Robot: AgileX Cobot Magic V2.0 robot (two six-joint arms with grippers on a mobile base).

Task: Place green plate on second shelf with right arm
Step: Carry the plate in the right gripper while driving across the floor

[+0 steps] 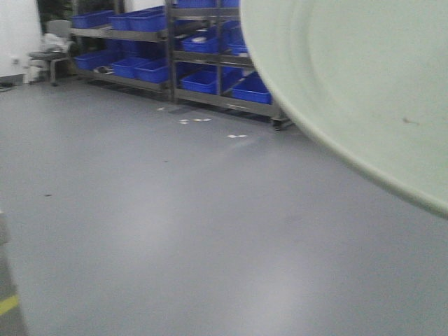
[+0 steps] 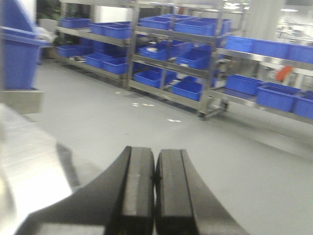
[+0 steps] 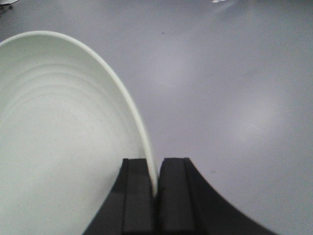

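Observation:
The green plate (image 1: 364,84) fills the upper right of the front view, held up close to the camera and tilted, with a small dark speck inside. In the right wrist view the green plate (image 3: 58,137) stands on edge at the left, and my right gripper (image 3: 155,169) is shut on its rim, one finger on each side. My left gripper (image 2: 155,159) is shut with nothing between its pads, hanging above the grey floor. The second shelf is not identifiable from here; only distant racks show.
Metal shelving racks (image 2: 132,54) with blue bins (image 2: 188,88) line the far wall. A blue bin (image 2: 17,49) sits on a metal surface (image 2: 24,161) at the left. A chair (image 1: 52,52) stands far left. Small white scraps (image 1: 238,135) lie on the grey floor (image 1: 175,231).

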